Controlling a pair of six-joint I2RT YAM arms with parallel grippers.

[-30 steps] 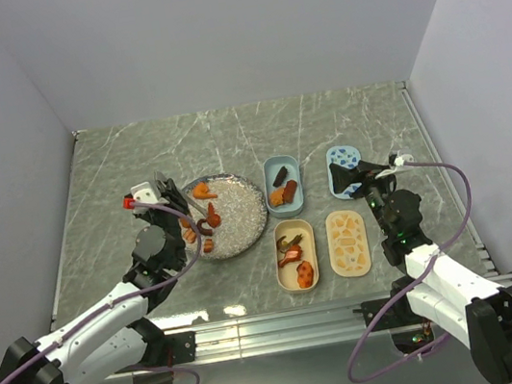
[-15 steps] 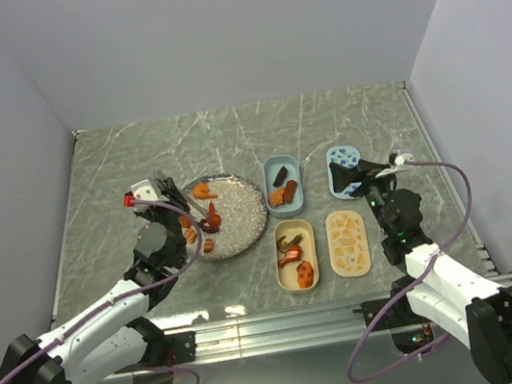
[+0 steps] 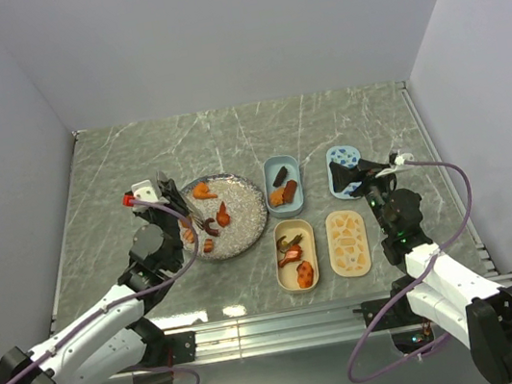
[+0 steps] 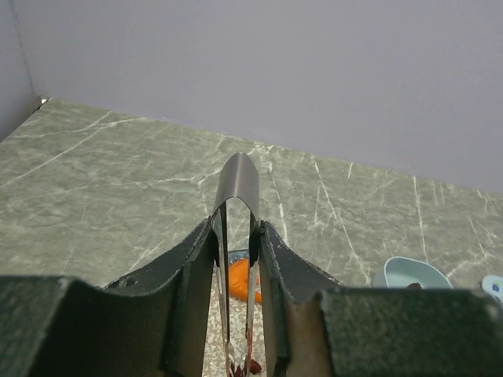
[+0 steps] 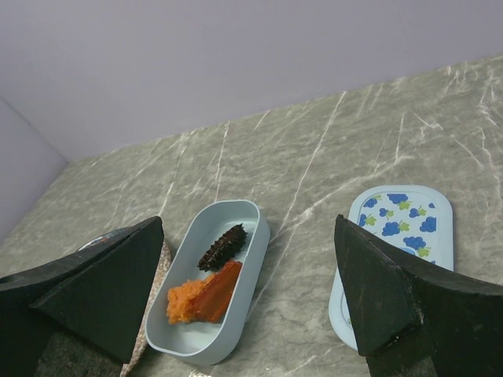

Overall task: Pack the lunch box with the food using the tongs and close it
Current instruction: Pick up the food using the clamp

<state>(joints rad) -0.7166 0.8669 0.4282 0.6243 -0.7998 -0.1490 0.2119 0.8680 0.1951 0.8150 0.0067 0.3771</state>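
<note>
the tongs [image 4: 238, 177] are being clenched between the fingers of the left gripper [image 4: 234, 236], and their blades are being squeezed closer together than a second ago. their tips are being held low over the left part of the plate [image 3: 253, 231], right at a dark chunk [image 3: 211, 226]. in the left wrist view something reddish is showing at the tips, but whether it is being pinched cannot be told. the red chunk [image 3: 224, 216] is now lying a little further right on the plate than before, so it is being judged as nudged rather than caught. the right gripper [image 3: 343, 176] is being held released, jaws wide and nothing in them, over the flowered lid [image 3: 341, 153]. the food is being split between places: several chunks are lying on the plate, others in the blue tub [image 3: 289, 165] and the beige tub [image 3: 304, 233]. both lids are lying off, so packing is being judged as part done and closing as not yet begun.
</note>
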